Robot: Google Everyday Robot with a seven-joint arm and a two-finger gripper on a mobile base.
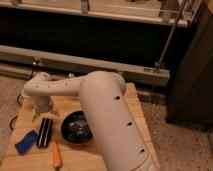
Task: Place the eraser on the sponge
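Eraser (45, 132) lay flat on wooden table (132, 102) just beside sponge (26, 142); gripper (43, 115) hung just above its far end, jaws apart

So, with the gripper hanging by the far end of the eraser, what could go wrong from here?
1. The gripper is near the end of the eraser, not its middle; a grasp there may let it tilt or slip.
2. The sponge lies close beside the eraser, so coming down could shove it.
3. The bowl crowds the other side, so it may get bumped.
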